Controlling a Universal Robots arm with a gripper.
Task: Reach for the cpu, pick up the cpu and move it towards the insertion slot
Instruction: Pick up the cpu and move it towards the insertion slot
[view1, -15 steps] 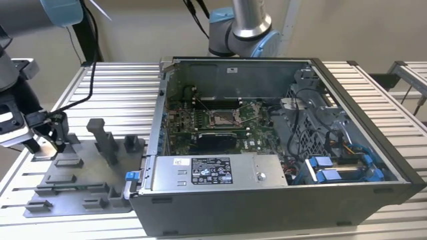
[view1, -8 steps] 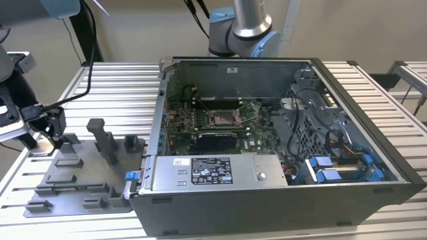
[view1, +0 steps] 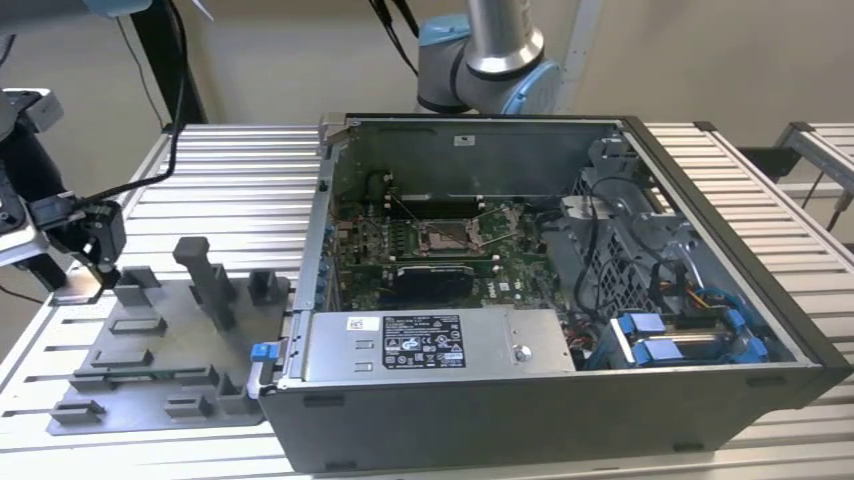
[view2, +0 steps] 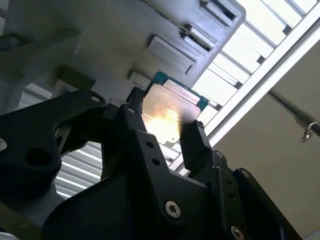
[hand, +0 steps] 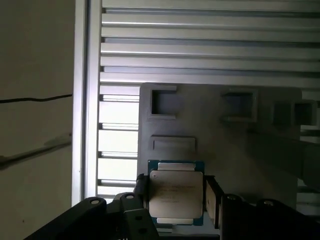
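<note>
**CPU CLAMPED OVER FIXTURE PLATE**

The gripper clamps the cpu by two opposite edges (its near edge shows between the fingers). In the exterior view the cpu can be made out between the fingertips. It sits over the grey fixture plate, well apart from the insertion slot inside the computer case. The supporting surface is a slatted aluminium table, with a plain beige wall behind.

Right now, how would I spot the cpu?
Find the open computer case; on the exterior view's left of it lies a grey plate of plastic blocks, with the black claw at its far corner. Clamped in the claw is the cpu: a thin, flat square with a silvery face and green rim, unlike the chunky grey blocks around it.
</note>
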